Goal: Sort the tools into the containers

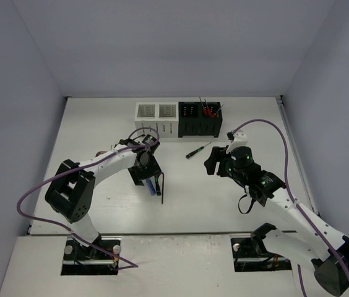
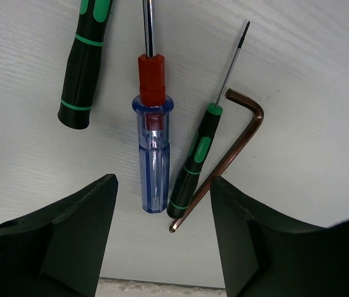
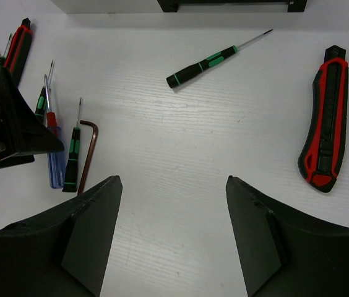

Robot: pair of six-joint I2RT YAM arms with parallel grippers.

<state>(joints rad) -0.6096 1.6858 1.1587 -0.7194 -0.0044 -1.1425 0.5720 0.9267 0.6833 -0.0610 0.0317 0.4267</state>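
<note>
The white container (image 1: 156, 114) and black container (image 1: 199, 117) stand side by side at the back; red-handled tools (image 1: 208, 111) stick up from the black one's right compartment. My left gripper (image 1: 147, 172) is open and empty, low over a cluster of tools: a blue screwdriver (image 2: 151, 154), a thin green screwdriver (image 2: 193, 166), a brown hex key (image 2: 227, 151) and a thicker green-banded handle (image 2: 85, 62). My right gripper (image 3: 174, 182) is open and empty above bare table. A green screwdriver (image 3: 202, 65) lies ahead of it, also seen from above (image 1: 198, 150).
A red-and-black utility knife (image 3: 326, 120) lies to the right of the right gripper. A red-handled tool (image 3: 17, 46) lies behind the left gripper's finger (image 3: 13, 117). Purple cables loop over both arms. Grey walls enclose the table on three sides.
</note>
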